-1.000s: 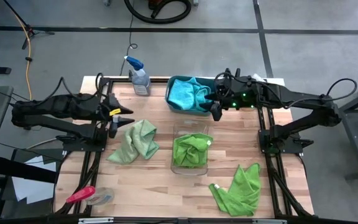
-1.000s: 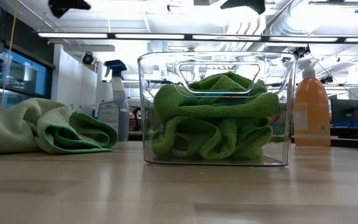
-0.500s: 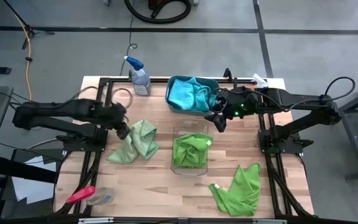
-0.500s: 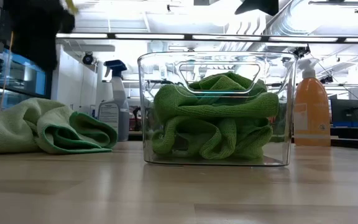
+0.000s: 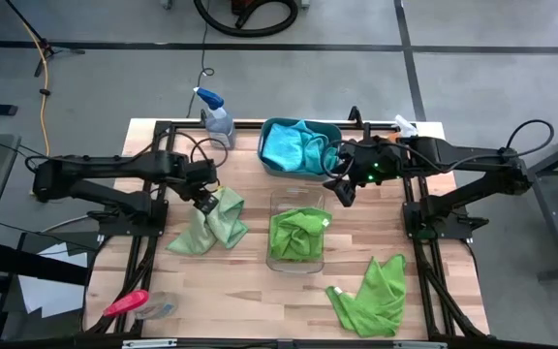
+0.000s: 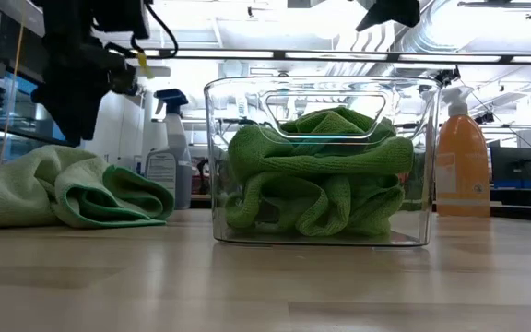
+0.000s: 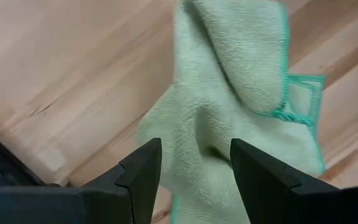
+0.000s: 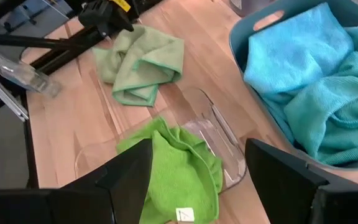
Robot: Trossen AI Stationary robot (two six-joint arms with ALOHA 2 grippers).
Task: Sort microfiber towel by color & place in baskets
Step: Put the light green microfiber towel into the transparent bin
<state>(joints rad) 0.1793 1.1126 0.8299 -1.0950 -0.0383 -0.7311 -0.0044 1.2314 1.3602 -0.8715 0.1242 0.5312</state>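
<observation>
1. Microfiber towels in lime green: one crumpled loose green towel (image 5: 369,297) lies on the wooden table (image 5: 240,291) at the near right edge.
2. Another green towel (image 5: 297,234), plush and folded, fills the clear bin (image 5: 296,264), a see-through rectangular basket at mid-table.
3. A pale green towel (image 5: 211,223) lies left of it; the left gripper (image 5: 204,204) hovers over its far edge, fingers spread.
4. Turquoise towels (image 5: 294,147) fill the round-cornered teal tub (image 5: 271,126); the right gripper (image 5: 342,194) hangs beside it, fingers spread wide, empty.
</observation>
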